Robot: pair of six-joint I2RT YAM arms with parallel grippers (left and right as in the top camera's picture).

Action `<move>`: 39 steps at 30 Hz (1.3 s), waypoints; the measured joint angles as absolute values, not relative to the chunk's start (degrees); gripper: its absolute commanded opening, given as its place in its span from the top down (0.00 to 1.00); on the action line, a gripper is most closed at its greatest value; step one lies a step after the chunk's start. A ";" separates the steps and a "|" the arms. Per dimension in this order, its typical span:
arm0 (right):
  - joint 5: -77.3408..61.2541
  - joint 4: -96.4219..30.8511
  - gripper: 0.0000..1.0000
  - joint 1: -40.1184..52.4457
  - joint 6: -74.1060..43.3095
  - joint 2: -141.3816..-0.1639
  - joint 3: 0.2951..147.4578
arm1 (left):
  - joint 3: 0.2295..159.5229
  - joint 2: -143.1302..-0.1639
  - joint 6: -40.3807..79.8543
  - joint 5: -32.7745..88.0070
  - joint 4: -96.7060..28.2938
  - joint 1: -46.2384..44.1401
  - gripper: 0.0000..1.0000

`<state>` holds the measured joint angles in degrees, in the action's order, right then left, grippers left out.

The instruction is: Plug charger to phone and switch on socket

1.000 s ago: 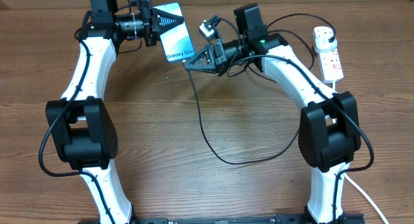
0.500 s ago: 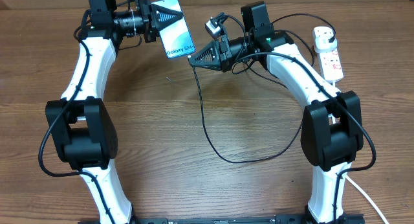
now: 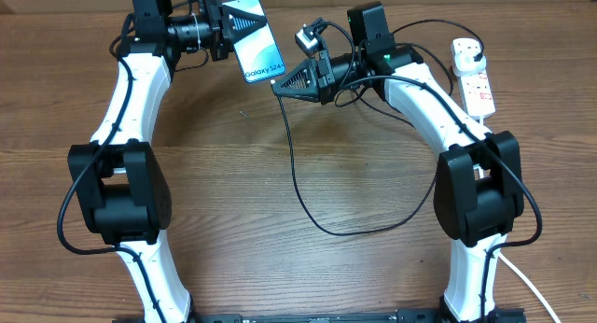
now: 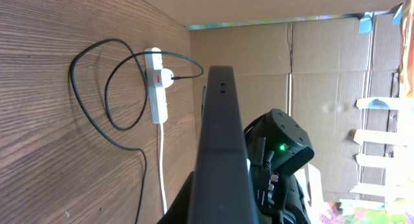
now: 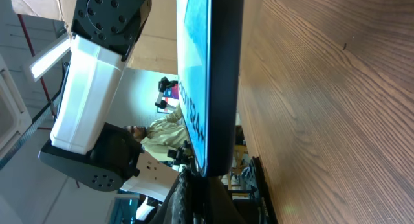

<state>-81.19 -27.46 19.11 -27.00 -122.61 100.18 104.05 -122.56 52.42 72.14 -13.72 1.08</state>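
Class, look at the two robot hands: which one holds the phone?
The left hand, clamped on the blue-screened phone; the right hand grips the black cable instead.

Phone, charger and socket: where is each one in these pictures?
phone (image 3: 263, 54): overhead view, on its light-blue screen.
charger (image 3: 291, 160): overhead view, on the middle stretch of the thin black cable.
socket (image 3: 479, 88): overhead view, on the white strip's body, below the plug.

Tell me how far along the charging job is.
Done: the charger plug sits in the socket. In hand: the left gripper holds the phone up, and the right gripper holds the charger cable by the phone's lower edge; seating is hidden. Left: confirm insertion, switch on the socket.
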 measured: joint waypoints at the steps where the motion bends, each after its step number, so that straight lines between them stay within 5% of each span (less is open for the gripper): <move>1: -81.23 -27.42 0.96 19.11 -27.00 -122.61 100.18 | 104.05 -122.56 52.42 72.12 -13.74 1.08 0.96; 39: -81.87 -26.59 0.96 19.22 -27.00 -122.61 100.18 | 104.05 -122.56 55.18 71.66 -13.69 -0.75 0.96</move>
